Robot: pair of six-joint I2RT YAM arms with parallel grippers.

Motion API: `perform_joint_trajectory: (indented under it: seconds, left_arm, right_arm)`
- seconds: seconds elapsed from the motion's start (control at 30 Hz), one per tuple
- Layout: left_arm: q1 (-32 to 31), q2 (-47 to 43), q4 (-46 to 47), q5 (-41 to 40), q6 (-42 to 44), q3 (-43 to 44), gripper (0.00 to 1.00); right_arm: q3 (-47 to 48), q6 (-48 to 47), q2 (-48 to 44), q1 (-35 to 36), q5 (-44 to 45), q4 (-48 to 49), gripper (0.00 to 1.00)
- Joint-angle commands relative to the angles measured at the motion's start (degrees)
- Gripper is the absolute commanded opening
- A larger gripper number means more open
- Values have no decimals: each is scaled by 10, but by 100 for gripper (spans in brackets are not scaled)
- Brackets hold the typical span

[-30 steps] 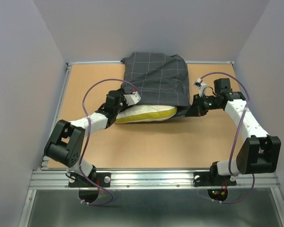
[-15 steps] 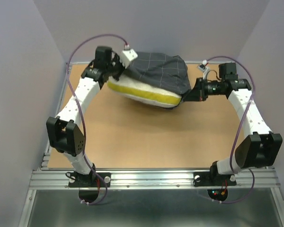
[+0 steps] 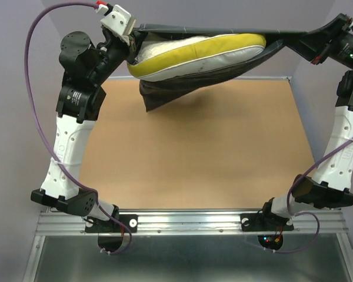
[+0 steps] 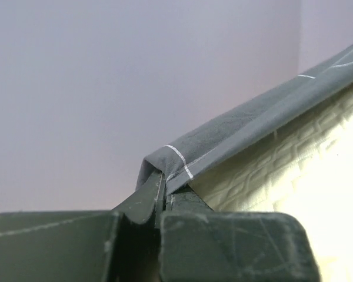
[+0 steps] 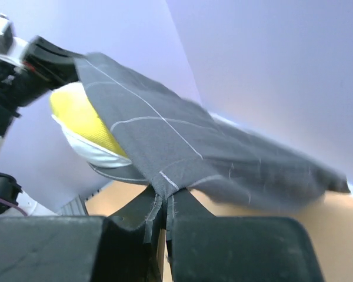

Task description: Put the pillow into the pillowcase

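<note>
L gripper: jaws pressed tight together, pinching a folded hem of the pillowcase. Its fingers are dark, blocky and scuffed w/ fine scratches. The hem runs up and away to the right, pulled taut. Just under it is the pillow, white face stitched in a raised quilted pattern.

R gripper: same story, jaws clamped together on the case's edge, a pale grid line crossing right at the pinch. Cloth fans out from there, soft dark grey weave, thin pale lines in squares.

Count from the top cam: 2 arms, 2 grippers, 1 pillow, 1 pillowcase. Both arms are raised high, L at top left, R at top right. The case is slung between them well above the table, its upper edge stretched in a near-straight line from gripper to gripper. The pillow lies in the open mouth, a plump oval w/ its broad yellow band facing the cam and white piping round it. How deep it sits, can't tell. Dark cloth sags beneath it, one corner hanging down left of centre.

Tabletop is flat tan board w/ a metal rail along the near edge. 2 purple cables, one looping off each arm. Arm shells are white, joints black.
</note>
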Motion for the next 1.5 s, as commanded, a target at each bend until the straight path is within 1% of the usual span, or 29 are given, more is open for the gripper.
perform_joint_trajectory:
  seconds: [0.0, 0.03, 0.07, 0.1, 0.17, 0.2, 0.23, 0.27, 0.3, 0.43, 0.53, 0.57, 0.6, 0.73, 0.8, 0.83, 0.9, 0.93, 0.97, 1.07, 1.1, 1.13, 1.17, 1.23, 1.3, 1.33, 1.4, 1.43, 1.47]
  left_arm:
    - [37, -1, 69, -21, 28, 24, 5]
    - [33, 12, -17, 12, 26, 30, 6]
    - [24, 50, -74, 47, 26, 57, 4]
    - [8, 68, -124, 115, 14, 60, 0]
    - [-15, 105, -219, 152, 4, 32, 0]
    - [-44, 109, -237, 144, 6, 14, 0]
    - [-57, 109, -241, 127, 14, -6, 0]
    - [-65, 106, -236, 112, 13, -45, 0]
    - [-70, 102, -240, 109, 14, -59, 7]
    - [-53, 167, -330, 100, 16, -8, 13]
    - [3, 192, -299, 121, -20, -8, 15]
    - [32, 193, -286, 129, -38, -29, 21]
    - [50, 190, -275, 129, -41, -37, 22]
    - [131, 131, -137, 232, -67, -107, 55]
    - [154, 113, -141, 262, -31, -67, 66]
    - [155, 107, -182, 289, 36, -26, 68]
    - [152, 87, -231, 310, 127, -22, 68]
    - [146, 71, -272, 339, 222, -36, 68]
    - [137, 51, -281, 340, 252, -59, 68]
    - [44, -43, -276, 283, 337, -213, 68]
    - [10, -99, -256, 253, 340, -311, 68]
    - [-19, -128, -202, 206, 339, -362, 68]
    - [-69, -185, -166, 191, 315, -457, 68]
    - [-108, -238, -39, 120, 266, -540, 68]
    - [-145, -296, 29, 52, 206, -625, 68]
    - [-146, -307, 77, -10, 183, -643, 67]
    - [-143, -306, 93, -76, 142, -662, 62]
    - [-138, -299, 91, -114, 134, -661, 55]
    - [-125, -289, 88, -114, 127, -656, 53]
  right_arm:
    - [-54, 166, -14, -54, 36, 206, 1]
    - [-97, 181, -29, -44, 42, 233, 1]
    - [-189, 208, -50, -31, 37, 293, 1]
    - [-223, 200, -60, 6, 32, 292, 0]
    - [-291, 117, -90, 61, 37, 214, 0]
    - [-343, 29, -99, 80, 53, 174, 1]
    - [-358, -17, -106, 98, 63, 80, 1]
    - [-371, -54, -111, 115, 77, 41, 1]
    - [-398, -79, -114, 131, 84, 15, 0]
    - [-392, -148, -76, 132, 141, -53, 1]
    - [-383, -181, -38, 132, 167, -65, 1]
    - [-382, -195, -30, 132, 190, -72, 0]
    - [-381, -202, -24, 132, 195, -76, 1]
    - [-374, -211, -9, 132, 215, -86, 0]
    - [-358, -194, -6, 132, 215, -85, 0]
    - [-351, -179, -5, 132, 209, -85, 1]
    - [-338, -163, -4, 132, 200, -85, 1]
    - [-335, -147, -4, 135, 191, -84, 0]
    - [-334, -139, -5, 137, 187, -83, 0]
    - [-336, -111, -14, 150, 181, -71, 1]
    - [-337, -104, -18, 156, 183, -67, 1]
    - [-339, -98, -24, 158, 182, -62, 0]
    - [-343, -89, -26, 160, 177, -54, 1]
    - [-342, -84, -31, 161, 179, -52, 1]
    - [-336, -88, -34, 161, 182, -54, 0]
    - [-335, -88, -35, 161, 184, -53, 1]
    - [-334, -91, -41, 161, 185, -55, 0]
    - [-335, -89, -40, 161, 180, -54, 1]
    - [-335, -88, -41, 161, 179, -54, 1]
